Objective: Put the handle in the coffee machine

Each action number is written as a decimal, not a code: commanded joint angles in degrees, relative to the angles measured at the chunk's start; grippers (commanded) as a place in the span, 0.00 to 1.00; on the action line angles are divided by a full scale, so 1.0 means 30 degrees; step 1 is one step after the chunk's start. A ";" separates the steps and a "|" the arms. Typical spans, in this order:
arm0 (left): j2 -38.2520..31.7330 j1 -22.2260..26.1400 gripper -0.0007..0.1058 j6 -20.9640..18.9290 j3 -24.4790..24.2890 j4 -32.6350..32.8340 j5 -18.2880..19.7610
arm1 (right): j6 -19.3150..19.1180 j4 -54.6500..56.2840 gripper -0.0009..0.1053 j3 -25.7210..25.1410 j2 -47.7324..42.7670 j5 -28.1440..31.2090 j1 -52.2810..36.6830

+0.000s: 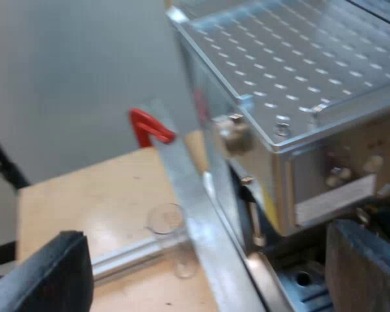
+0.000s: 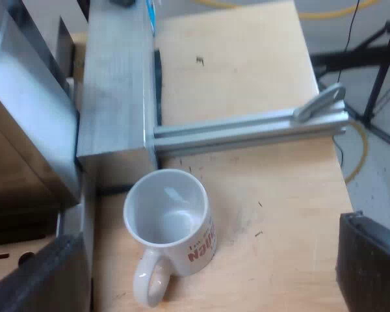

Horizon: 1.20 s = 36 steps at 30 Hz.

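Right wrist view — 1 mug [image 2: 172,224]; R fingers [image 2: 370,260] spread, L fingers [image 1: 45,276] spread.

Perforated top of the espresso machine [image 1: 292,65], clear glass [image 1: 166,219] on wooden table [image 1: 84,195] beside it, left gripper [image 1: 205,270] jaws wide apart

Red handle end [image 1: 149,127], beside steel espresso machine [image 1: 292,71]

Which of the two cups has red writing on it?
The white mug, standing upright with its handle showing. The measuring glass is clear, and no writing can be seen on it.
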 commanded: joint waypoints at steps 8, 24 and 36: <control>-0.2696 0.1714 0.71 -0.0240 -0.0099 -0.0021 -0.0284 | -0.0304 0.0035 0.74 -0.0154 -0.3117 -0.1089 0.0010; -0.8787 0.1714 0.71 -0.0378 0.2686 0.3005 -0.0100 | 0.0395 0.0035 0.74 0.1595 -0.9584 -0.1387 0.0010; -1.2642 0.1714 0.71 -0.0328 0.3200 0.6686 0.0635 | 0.1354 0.0220 0.74 0.5761 -1.4384 -0.1312 0.0010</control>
